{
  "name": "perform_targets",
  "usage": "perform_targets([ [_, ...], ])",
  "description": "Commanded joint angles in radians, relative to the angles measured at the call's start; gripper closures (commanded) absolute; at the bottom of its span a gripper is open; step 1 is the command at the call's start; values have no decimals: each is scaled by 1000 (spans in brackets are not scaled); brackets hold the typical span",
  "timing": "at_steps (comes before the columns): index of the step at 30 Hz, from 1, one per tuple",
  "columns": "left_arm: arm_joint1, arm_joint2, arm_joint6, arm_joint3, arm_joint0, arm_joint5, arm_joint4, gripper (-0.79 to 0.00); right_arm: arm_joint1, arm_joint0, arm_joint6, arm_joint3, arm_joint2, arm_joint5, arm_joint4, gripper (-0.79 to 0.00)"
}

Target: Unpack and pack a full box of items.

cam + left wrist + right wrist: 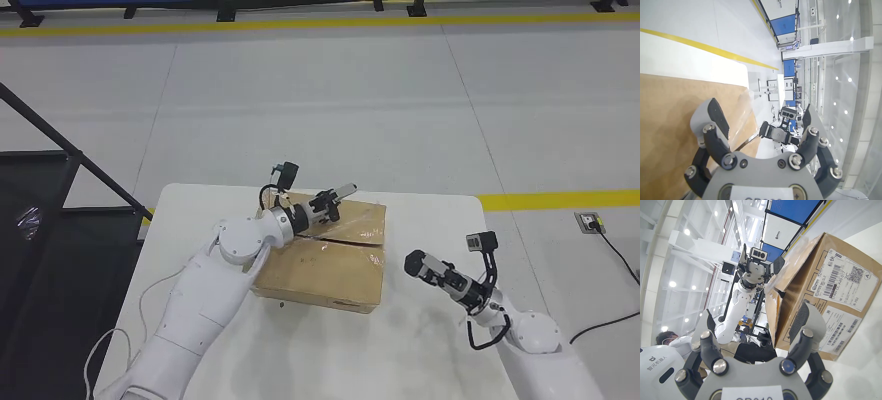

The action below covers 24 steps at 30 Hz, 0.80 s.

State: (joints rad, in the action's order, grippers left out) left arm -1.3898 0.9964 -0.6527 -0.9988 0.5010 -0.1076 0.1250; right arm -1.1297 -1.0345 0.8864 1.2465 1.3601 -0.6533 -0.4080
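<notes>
Box (320, 272) sits on the table (430, 345), mid-width and nearer the far edge than the near one. It is cardboard, with two top flaps meeting along a seam. The far flap (350, 218) is tilted up off the seam. The near flap is also tilted up toward the seam and creased at its right end. Clear tape (745, 106) hangs loose along the far flap's free edge.

Left gripper (338, 195) is over the box top at the far flap, jaws spread wide, nothing between them. One finger (717, 115) lies close over the flap's upper face near the free edge; can't tell if it touches. The other finger is clear of the box, out in the air.

Right gripper (414, 263) is off the box's right side, just beside it, above the table toward the right edge. Jaws apart, holding nothing. In its wrist view the box's right wall with the shipping labels (846, 275) is off to the right. One finger (802, 317) is lined up in front of that wall, no visible contact.
</notes>
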Motion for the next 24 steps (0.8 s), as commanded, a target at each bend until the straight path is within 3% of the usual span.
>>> perform_targets([
  [1, -3, -6, -2, 6, -3, -2, 0, -785, 1, 1, 2, 3, 0, 0, 0, -785],
  [9, -7, -7, -59, -21, 8, -23, 25, -785, 2, 11, 6, -3, -4, 4, -4, -785],
  [24, 21, 22, -177, -203, 102, -14, -40, -785, 2, 28, 15, -21, -19, -3, -20, -785],
])
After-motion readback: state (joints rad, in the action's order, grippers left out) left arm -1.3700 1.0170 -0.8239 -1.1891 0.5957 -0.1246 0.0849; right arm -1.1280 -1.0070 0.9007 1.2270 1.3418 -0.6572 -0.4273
